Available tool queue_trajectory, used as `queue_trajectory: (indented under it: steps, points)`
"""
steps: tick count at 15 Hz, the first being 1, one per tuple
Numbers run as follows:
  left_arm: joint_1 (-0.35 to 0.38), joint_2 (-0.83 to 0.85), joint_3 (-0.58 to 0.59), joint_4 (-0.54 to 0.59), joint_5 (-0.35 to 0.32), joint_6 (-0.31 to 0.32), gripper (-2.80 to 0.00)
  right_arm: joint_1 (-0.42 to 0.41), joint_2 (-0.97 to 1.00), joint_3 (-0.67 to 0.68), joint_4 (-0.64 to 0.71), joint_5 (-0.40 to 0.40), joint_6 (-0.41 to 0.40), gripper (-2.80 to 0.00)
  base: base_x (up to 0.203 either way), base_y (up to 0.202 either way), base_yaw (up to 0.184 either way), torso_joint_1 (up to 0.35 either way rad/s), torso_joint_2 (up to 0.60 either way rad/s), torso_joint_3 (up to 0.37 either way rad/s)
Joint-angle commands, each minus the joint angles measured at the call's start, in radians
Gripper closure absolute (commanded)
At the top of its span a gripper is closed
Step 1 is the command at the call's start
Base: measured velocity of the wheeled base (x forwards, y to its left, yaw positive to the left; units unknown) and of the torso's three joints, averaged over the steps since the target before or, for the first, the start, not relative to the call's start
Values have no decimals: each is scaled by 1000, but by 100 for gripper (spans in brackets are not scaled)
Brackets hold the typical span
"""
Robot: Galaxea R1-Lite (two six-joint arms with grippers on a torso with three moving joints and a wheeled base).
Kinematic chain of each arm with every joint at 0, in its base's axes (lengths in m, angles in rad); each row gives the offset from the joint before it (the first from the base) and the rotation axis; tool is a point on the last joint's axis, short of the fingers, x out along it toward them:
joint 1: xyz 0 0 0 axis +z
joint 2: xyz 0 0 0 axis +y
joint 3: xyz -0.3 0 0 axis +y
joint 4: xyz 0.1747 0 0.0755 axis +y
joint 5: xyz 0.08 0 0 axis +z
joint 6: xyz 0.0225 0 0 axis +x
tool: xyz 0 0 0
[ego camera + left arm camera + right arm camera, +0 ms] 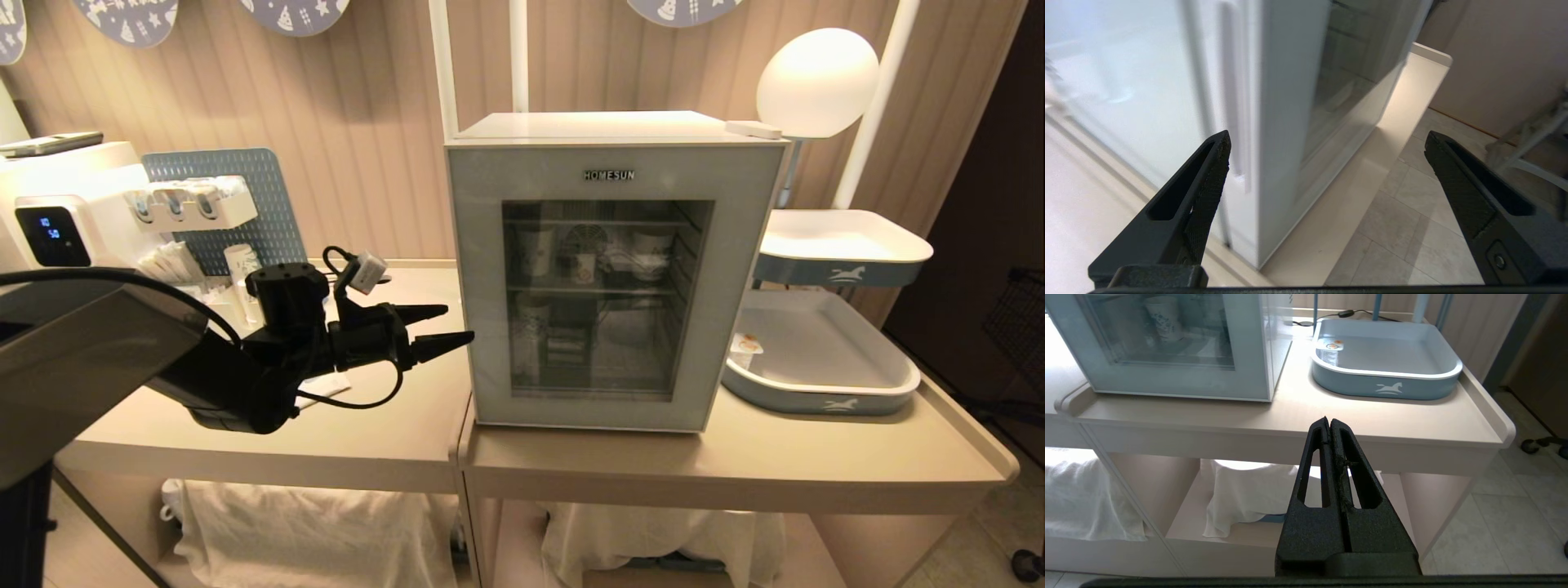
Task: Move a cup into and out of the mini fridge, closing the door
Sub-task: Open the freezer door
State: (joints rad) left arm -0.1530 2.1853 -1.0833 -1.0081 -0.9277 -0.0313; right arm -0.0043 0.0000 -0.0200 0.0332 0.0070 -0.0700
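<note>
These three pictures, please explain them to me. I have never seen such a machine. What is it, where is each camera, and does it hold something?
It is a robot with two arms. The wide picture comes from a camera on its head; the other two come from cameras on its wrists, behind the fingers.

On the counter stands the mini fridge, its door closed. Beside it, a blue tray holds a small packet.

The left gripper is open and empty, level with the fridge's left edge. The right gripper is shut, holds nothing, and hangs low in front of the counter.
</note>
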Motion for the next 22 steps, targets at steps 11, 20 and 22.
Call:
queue_trajectory:
  steps: [11,20,22]
  points:
    - [-53,31,-30,-4,82,4,-280,0,2,2,-6,1,-1,0,0,0,0,0,0,0]
    - [-65,-2,49,-6,64,-1,-280,0,2,2,-4,1,-1,0,0,0,0,0,0,0]
    - [-63,-26,84,-28,24,-1,-280,0,2,2,-4,1,-1,0,0,0,0,0,0,0]
